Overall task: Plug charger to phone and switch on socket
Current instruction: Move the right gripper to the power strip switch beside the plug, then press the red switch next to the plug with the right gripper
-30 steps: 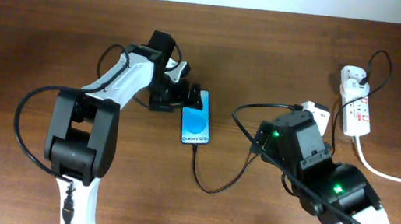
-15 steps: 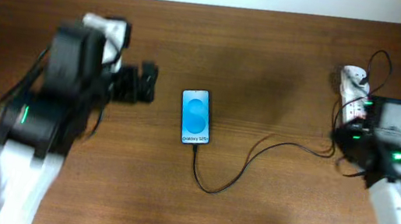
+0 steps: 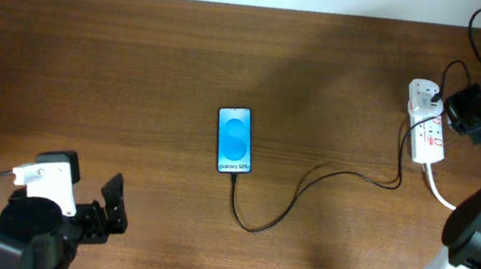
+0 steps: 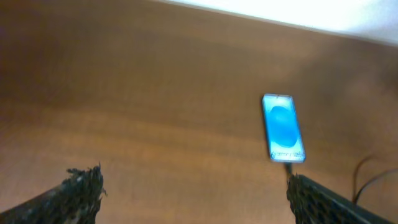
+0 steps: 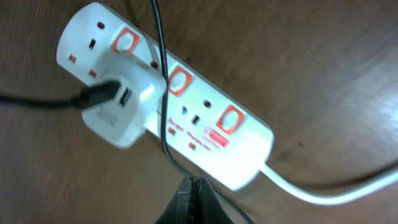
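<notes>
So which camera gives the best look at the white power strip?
The right wrist view: the power strip fills the frame, with its red switches and a white plug adapter clear. Overhead shows the strip small, at far right. The left wrist view misses it.

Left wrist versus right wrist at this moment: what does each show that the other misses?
Left wrist only: the phone, screen lit blue, lying flat, seen between the fingers of the open left pincer. Right wrist only: the socket with red switches, a white adapter plugged in, its thick white cord, and the shut right pincer at the frame's bottom edge. Both: the brown table and a stretch of the black charger.
</notes>
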You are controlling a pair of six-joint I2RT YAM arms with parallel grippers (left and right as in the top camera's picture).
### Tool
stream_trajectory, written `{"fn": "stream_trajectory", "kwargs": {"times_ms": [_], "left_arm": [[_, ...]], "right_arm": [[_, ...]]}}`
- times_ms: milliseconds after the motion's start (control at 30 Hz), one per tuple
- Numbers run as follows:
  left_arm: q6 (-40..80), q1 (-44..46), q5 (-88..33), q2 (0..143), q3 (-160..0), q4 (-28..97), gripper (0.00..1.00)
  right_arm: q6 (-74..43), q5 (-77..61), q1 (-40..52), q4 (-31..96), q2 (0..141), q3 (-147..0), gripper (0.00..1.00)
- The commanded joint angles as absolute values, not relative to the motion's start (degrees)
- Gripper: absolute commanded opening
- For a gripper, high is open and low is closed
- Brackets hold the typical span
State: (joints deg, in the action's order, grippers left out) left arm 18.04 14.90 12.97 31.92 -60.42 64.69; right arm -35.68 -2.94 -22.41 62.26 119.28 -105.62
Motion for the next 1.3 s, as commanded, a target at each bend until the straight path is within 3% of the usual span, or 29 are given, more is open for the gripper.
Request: {"fn": "stream_trajectory", "kwargs": {"times_ms": [0,133,533,1267], "left_arm": [[18.59,14.96,13.98,31.44,-59.92,70.41,0.99],[18.63,14.83,13.96,29.58,-59.92,76.4,0.99],[18.61,8.67,13.96,13.96,-59.92,76.4,0.99],[18.61,8.67,13.96,7.92,-59.92,76.4,0.99]], "right_arm": [[-36.42,-5.15,-22.63,60.18,123.13,-108.07,0.04],[-37.17,-5.3,-22.63,56.55,125.6,-108.05,0.04],[-39.48,-5.39,-22.48,51.64,128.68,-108.05,0.04],[-37.93,-7.53,-21.43,52.51,135.46,-108.01,0.04]]}}
